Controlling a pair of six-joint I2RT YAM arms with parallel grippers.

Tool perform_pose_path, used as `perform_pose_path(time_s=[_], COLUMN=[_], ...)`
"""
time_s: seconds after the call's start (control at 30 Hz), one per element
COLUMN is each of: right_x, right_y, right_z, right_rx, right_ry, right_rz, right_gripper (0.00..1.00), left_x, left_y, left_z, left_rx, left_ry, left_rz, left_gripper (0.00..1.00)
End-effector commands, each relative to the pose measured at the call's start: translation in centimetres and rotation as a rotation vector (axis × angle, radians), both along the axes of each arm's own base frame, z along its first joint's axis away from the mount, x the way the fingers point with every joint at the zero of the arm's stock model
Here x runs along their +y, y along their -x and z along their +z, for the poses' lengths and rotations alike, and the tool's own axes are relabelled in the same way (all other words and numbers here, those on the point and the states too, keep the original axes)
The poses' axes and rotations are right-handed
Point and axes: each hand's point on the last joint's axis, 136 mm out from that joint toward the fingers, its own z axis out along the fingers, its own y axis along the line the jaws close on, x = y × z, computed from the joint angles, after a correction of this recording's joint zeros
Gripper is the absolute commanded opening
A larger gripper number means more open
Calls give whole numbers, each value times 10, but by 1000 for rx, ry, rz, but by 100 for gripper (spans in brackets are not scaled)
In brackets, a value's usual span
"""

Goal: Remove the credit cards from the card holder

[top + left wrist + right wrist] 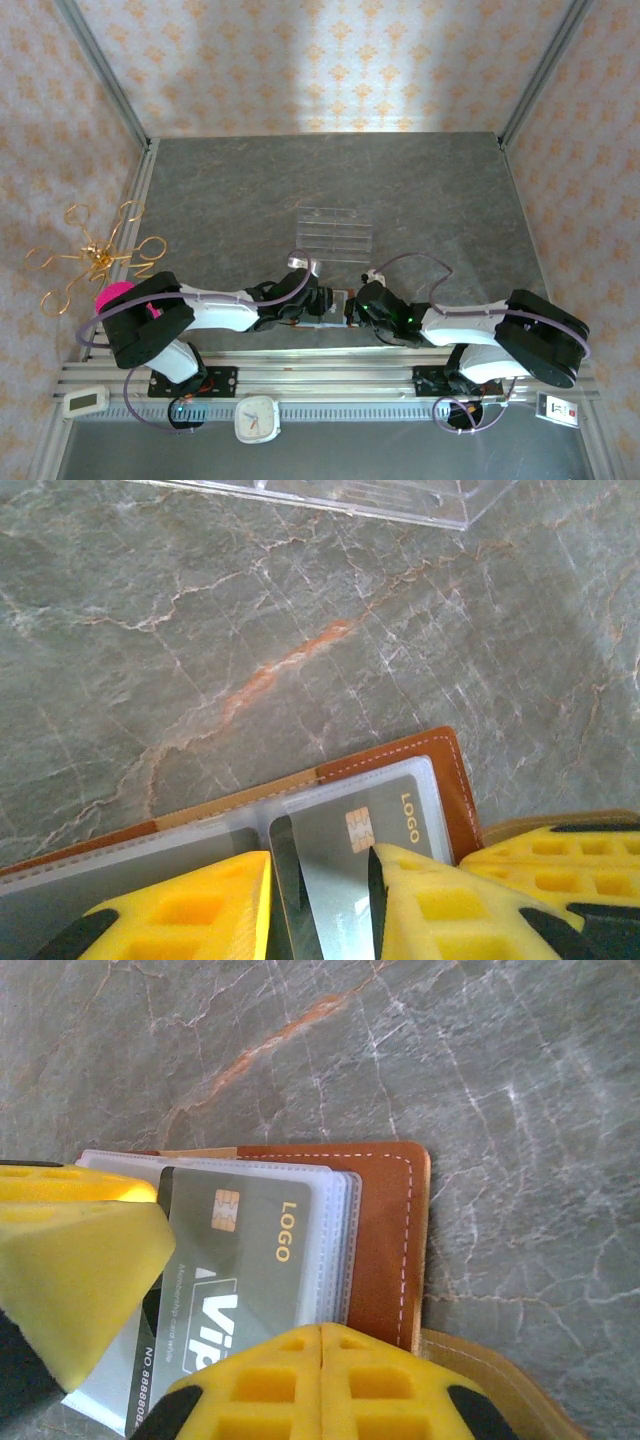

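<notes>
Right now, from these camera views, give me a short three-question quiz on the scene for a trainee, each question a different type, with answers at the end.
1. True or false: the wallet lies open, its clear sleeves showing.
2. The fingers of the right end effector are: A. spread wide, B. closed together, C. holding a pen.
3. Fill in: the grey card reads VIP and ____.

Key: 1 true. 2 B. 3 LOGO.
</notes>
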Motion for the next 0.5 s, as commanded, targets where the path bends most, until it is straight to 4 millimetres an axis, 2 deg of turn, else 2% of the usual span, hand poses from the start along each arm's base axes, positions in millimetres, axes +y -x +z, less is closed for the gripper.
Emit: perform_pose_path(time_s=[0.0,0.2,0.3,0.47], right_x=[-7,-9,-10,-10], right_y=[12,10,10,8], right_z=[-18,-19,-18,-17], right_rx=[61,65,62,57], right_ry=[39,55,55,54], right_rz=[18,5,-1,-5], right_gripper=[4,3,3,3], left_x=[27,35,35,28], left_y=[19,19,24,28], left_z=[-44,-29,-27,-12], left_rx=[126,108,132,140], left_ry=[-89,-58,-45,37], left_rz=[10,29,19,15], left_gripper=[30,33,32,29])
